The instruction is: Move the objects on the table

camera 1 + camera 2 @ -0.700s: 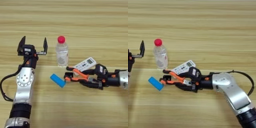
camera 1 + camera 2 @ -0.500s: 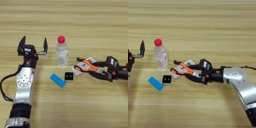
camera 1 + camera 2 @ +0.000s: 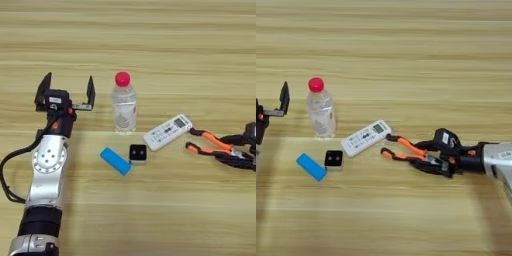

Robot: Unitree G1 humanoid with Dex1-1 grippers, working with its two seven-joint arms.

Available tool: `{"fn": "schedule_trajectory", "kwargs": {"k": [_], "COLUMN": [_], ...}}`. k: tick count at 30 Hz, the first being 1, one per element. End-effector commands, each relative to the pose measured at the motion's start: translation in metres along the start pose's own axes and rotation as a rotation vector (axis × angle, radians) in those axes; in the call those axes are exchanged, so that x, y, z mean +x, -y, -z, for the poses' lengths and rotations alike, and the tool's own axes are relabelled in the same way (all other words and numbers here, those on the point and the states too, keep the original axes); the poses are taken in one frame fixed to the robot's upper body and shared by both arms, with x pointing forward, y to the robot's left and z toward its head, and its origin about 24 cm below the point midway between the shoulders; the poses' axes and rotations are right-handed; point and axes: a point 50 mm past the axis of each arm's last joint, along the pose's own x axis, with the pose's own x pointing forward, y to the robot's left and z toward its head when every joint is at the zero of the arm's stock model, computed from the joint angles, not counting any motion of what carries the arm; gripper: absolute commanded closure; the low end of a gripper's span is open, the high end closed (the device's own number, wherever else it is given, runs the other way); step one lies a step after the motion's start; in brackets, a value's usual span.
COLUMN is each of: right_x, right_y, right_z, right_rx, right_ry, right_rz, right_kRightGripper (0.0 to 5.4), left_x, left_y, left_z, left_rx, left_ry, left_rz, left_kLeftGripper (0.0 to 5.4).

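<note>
My right gripper (image 3: 432,161) is shut on the head of the orange-handled pliers (image 3: 406,148), right of centre on the table (image 3: 150,40). The handles point left, their tips close to the white remote control (image 3: 365,137). The remote lies at a slant beside the clear bottle with a red cap (image 3: 123,107), which stands upright. In front of them sit the small black cube (image 3: 138,153) and the flat blue bar (image 3: 115,161), almost touching. My left gripper (image 3: 68,82) is open, fingers pointing away, just left of the bottle and holding nothing.
My left arm (image 3: 47,170) runs down the left side to the near edge. My right forearm (image 3: 496,161) comes in from the right edge.
My right gripper has pulled the pliers to the right, away from the cube and blue bar, uncovering the remote. The left arm has not moved.
</note>
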Motion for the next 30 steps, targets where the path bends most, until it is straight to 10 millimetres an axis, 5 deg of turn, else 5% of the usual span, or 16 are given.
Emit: {"fn": "schedule_trajectory", "kwargs": {"k": [1,10,17,30], "right_x": [-0.001,0.008,0.009,-0.01], "right_y": [-0.006,-0.014,-0.011,0.005], "right_z": [0.012,0.024,0.015,-0.045], "right_rx": [-0.011,-0.003,-0.014,-0.113], "right_ry": [-0.055,-0.071,-0.011,0.286], "right_rz": [-0.024,-0.042,-0.025,0.083], "right_kRightGripper": [3.07,3.07,2.06,0.73], "left_x": [0.002,0.002,0.001,0.002], "left_y": [-0.001,-0.001,-0.001,-0.002], "left_z": [-0.002,-0.002,-0.002,0.0], "left_rx": [0.006,0.008,0.007,0.008], "left_ry": [0.012,0.014,0.014,0.015], "left_rz": [0.008,0.012,0.015,0.017], "left_kLeftGripper": [0.0,0.0,0.0,0.0]}}
